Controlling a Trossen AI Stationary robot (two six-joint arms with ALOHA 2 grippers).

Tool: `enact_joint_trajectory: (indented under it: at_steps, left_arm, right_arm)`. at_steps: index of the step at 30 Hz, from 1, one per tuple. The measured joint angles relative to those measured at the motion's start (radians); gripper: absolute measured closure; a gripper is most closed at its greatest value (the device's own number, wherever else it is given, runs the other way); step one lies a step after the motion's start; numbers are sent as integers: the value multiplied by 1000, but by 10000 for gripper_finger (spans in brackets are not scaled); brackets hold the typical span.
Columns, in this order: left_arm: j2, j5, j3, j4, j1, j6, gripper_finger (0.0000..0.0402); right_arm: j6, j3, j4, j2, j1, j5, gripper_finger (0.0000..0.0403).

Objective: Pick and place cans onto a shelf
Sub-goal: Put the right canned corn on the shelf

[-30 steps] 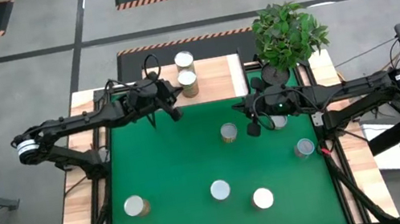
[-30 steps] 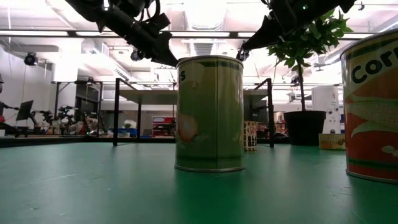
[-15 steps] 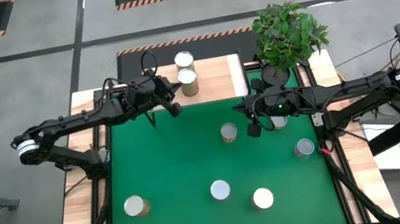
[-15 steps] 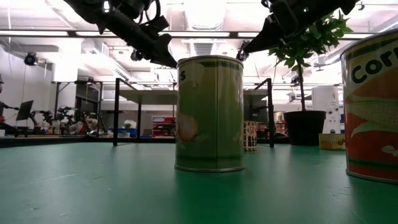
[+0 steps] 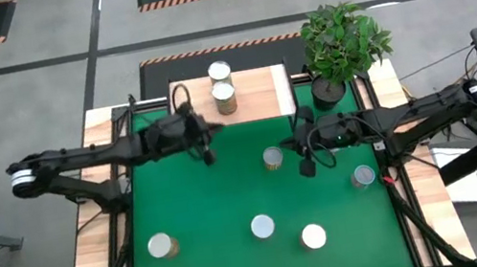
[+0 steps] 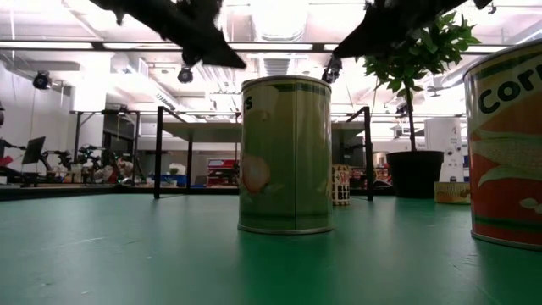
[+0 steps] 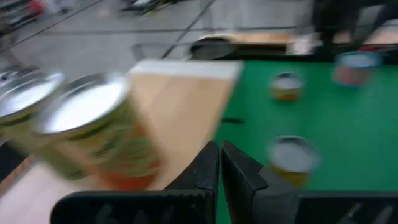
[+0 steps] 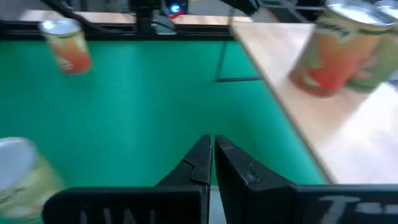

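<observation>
The shelf (image 5: 256,95), a small platform with a light wood top, stands at the far middle of the green mat and carries two cans (image 5: 223,86) upright on their bases. Several more cans stand upright on the mat, among them one (image 5: 273,158) near the middle and one (image 5: 263,227) nearer the front. My left gripper (image 5: 208,156) hovers shut and empty over the mat, just in front of the shelf. In the left wrist view its fingers (image 7: 219,165) are closed together. My right gripper (image 5: 306,169) hovers shut and empty beside the middle can; its fingers (image 8: 212,155) show no gap.
A potted plant (image 5: 340,44) stands at the far right corner beside the shelf. Light wood borders (image 5: 95,264) flank the mat. In the low view one can (image 6: 285,152) stands close in front and another (image 6: 508,144) at the right edge.
My left gripper has swung away from the shelf's front edge toward the table's near edge, still shut. My right gripper has shifted a little toward the near edge and rolled slightly, also shut. No can has moved.
</observation>
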Motion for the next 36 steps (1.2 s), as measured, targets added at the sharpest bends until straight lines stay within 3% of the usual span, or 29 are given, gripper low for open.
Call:
enact_joint_trajectory:
  at_steps: [7,15,21,27,36]
  left_arm:
    - [-86,0,-42,-1,-212,-25,401]
    - [-119,0,-58,2,-379,-97,402]
    - [-111,0,-58,24,-440,-160,402]
    - [-111,0,-58,55,-467,-208,402]
    - [-111,0,-58,135,-471,-207,402]
  right_arm:
    - [149,74,-152,19,135,0,394]
    - [325,254,-502,152,341,-2,394]
    - [660,355,-755,231,495,-55,394]
    - [857,369,-722,288,640,-74,394]
    - [775,357,-551,431,702,90,394]
